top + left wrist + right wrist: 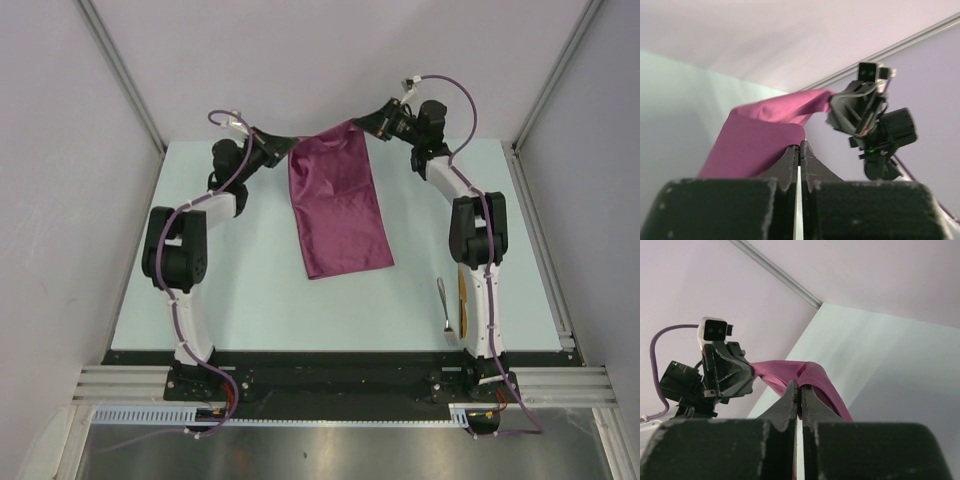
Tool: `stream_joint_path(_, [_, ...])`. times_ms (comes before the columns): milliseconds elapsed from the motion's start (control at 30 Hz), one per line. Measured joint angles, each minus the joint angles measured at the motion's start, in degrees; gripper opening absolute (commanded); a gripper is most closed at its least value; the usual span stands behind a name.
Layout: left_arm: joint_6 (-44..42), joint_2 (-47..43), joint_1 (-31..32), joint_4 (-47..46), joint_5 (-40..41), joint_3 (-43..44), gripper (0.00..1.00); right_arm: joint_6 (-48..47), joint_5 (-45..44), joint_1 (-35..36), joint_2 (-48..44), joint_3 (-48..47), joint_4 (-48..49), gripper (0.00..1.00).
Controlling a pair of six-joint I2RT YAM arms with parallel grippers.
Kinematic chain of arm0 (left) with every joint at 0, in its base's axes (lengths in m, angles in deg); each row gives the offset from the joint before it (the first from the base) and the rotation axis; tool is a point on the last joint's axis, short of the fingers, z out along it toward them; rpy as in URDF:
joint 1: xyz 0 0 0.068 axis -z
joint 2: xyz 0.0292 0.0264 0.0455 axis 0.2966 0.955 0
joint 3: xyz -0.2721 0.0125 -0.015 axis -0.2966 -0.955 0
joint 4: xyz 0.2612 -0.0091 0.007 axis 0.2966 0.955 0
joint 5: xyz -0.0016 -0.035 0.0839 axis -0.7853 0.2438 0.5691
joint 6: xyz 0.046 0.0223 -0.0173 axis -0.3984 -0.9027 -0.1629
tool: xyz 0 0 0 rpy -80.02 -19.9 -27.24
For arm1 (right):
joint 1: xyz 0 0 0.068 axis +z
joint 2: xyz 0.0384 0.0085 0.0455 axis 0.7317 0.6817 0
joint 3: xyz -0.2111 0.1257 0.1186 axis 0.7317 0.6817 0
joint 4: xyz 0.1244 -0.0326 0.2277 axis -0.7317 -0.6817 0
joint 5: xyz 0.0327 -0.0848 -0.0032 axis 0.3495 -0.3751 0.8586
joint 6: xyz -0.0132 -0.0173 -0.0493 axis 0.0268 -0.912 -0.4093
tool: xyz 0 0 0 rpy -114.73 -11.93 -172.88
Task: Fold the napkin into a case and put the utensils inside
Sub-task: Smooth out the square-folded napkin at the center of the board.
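The plum-magenta napkin point(338, 205) hangs folded into a long strip; its lower end rests on the table. My left gripper point(285, 147) is shut on its upper left corner, and my right gripper point(367, 124) is shut on its upper right corner, both held above the table at the back. In the left wrist view the cloth point(760, 140) bunches at my closed fingertips point(800, 146); in the right wrist view it point(815, 377) drapes over my closed fingertips point(799, 386). A silver spoon point(443, 303) and a golden-yellow utensil point(462, 297) lie by the right arm.
The pale table point(250, 290) is bounded by grey walls on the left, back and right. A black rail point(330, 357) runs along the near edge by the arm bases. Each wrist view shows the other gripper opposite.
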Motion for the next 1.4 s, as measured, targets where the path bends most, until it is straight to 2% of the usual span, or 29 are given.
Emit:
stream_joint_path(133, [1.16,1.9,-0.31,-0.72,-1.03,4.59,0.0,1.03,0.55,0.02,1.95,-1.86,-0.02,0.0])
stream_joint_path(400, [0.59,1.55,-0.39,2.03,-3.08,3.02,0.0,1.01,1.51,-0.55,1.77,4.07,-1.9,0.0])
stream_joint_path(567, [-0.48,-1.44,0.13,6.88,-4.2,-4.55,0.0,-1.05,2.58,-1.05,-0.61,9.57,-10.6,0.0])
stream_joint_path(733, [-3.08,-10.4,1.81,13.94,-4.94,-15.78,0.0,-4.09,2.99,-2.4,-8.57,18.84,-20.63,0.0])
stream_joint_path(1000, [-6.69,-21.29,10.56,20.72,-4.81,-23.93,0.0,-9.46,3.1,-5.25,-21.38,32.83,-30.67,0.0])
stream_joint_path(1133, [-7.69,-22.34,12.98,23.04,-4.79,-27.96,0.0,-11.43,3.34,-4.63,-22.75,38.25,-32.83,0.0])
stream_joint_path(1400, [-10.56,-22.69,13.0,30.01,-3.06,-33.4,0.0,-15.52,3.21,-4.04,-22.88,45.92,-36.83,0.0])
